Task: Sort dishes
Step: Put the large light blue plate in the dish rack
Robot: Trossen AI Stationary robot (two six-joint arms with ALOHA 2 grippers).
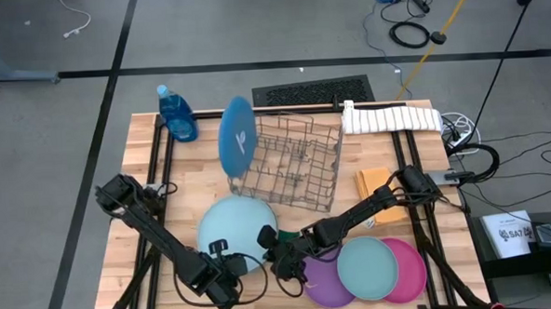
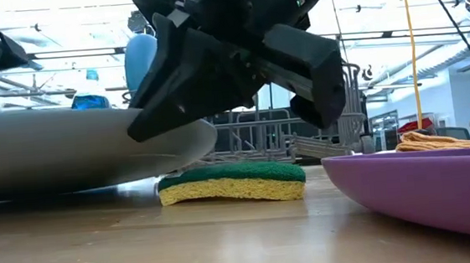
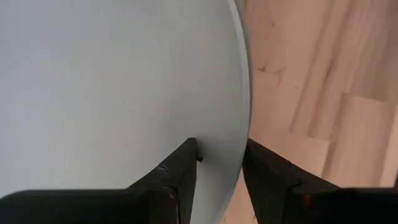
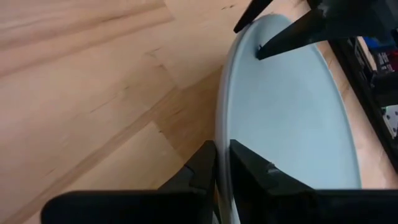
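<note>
The large pale-blue plate [image 1: 234, 226] lies near the table's front, its right side raised off the wood in the low view [image 2: 69, 153]. My right gripper [image 4: 222, 149] is shut on its rim. My left gripper [image 3: 219, 149] stands open at the plate's near rim [image 3: 241, 93], with one finger over the plate's top face and one outside the rim. The deep-blue plate [image 1: 237, 136] stands on edge at the wire rack's left side. The purple [image 1: 326, 283], teal [image 1: 369, 267] and pink [image 1: 413, 271] plates lie overlapping at the front right. My right gripper pinches the pale-blue plate's rim [image 4: 221, 121] between its two fingers, one on the top face and one under or outside the edge. The fingers come slanting down from the table's right. That side is lifted and the left part stays on the table. Of my left gripper, I cannot tell whether the finger over the top face [image 3: 186, 155] touches the plate.
A green and yellow sponge [image 2: 231, 185] lies just beyond the plate's raised edge. The grey wire rack [image 1: 299, 158] stands at the middle back, beside a blue bottle [image 1: 176, 112], a white towel [image 1: 390, 119] and an orange cloth [image 1: 375, 183].
</note>
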